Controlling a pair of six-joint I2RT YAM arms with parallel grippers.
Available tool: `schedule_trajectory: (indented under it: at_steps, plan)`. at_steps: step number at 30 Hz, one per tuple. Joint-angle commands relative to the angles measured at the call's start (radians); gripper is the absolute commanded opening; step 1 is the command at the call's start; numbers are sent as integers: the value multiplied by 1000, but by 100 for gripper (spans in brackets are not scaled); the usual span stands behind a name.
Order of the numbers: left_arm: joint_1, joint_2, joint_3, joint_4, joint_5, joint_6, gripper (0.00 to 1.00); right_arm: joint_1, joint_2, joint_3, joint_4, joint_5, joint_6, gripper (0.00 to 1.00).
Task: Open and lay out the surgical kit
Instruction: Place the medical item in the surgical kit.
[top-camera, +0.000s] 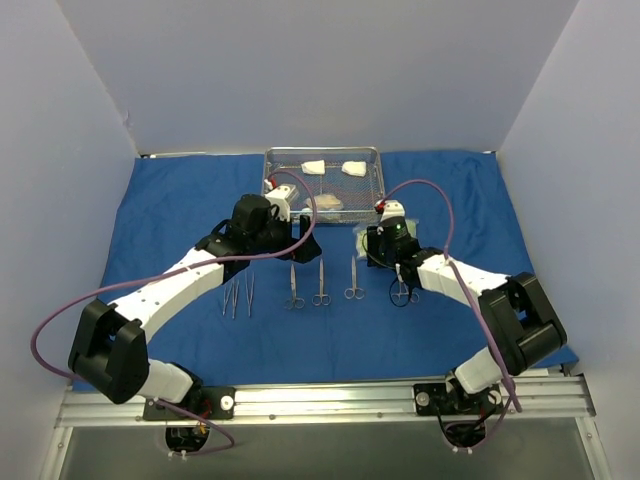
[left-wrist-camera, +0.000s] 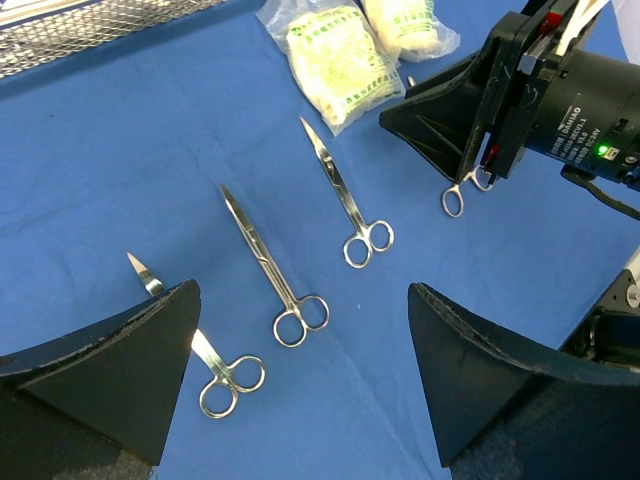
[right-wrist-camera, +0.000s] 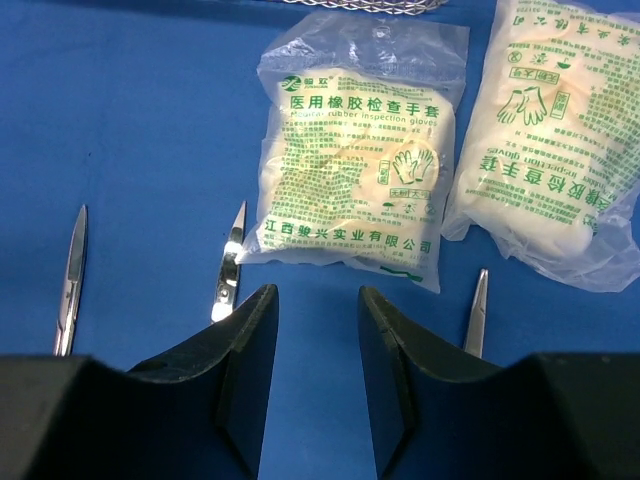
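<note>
The blue cloth (top-camera: 170, 220) lies spread flat. The steel mesh tray (top-camera: 372, 172) stands at the back with two white gauze pads (top-camera: 313, 167) in it. Tweezers (top-camera: 239, 296) and several scissors and forceps (top-camera: 321, 283) lie in a row on the cloth. My left gripper (top-camera: 303, 243) is open and empty above the scissors (left-wrist-camera: 265, 265); in its wrist view its jaws (left-wrist-camera: 303, 292) are wide apart. My right gripper (top-camera: 368, 243) is part open and empty, low over bare cloth just short of two clear glove packets (right-wrist-camera: 360, 150); its midpoint shows in the right wrist view (right-wrist-camera: 315, 295).
Grey walls close in the back and both sides. The two grippers are close together in front of the tray. In the left wrist view the right gripper (left-wrist-camera: 460, 110) stands over the handle of one instrument (left-wrist-camera: 455, 198). A third packet (top-camera: 325, 203) lies in the tray.
</note>
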Motion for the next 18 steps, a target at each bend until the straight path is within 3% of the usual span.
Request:
schedule_trajectory:
  at_steps: [1, 18]
  plan:
    - [-2, -31, 3, 4, -34, 2, 94, 1, 20, 38, -1, 22, 29, 34]
    - [12, -63, 0, -43, -105, -12, 94, -11, 201, 148, 68, 73, 44, 32]
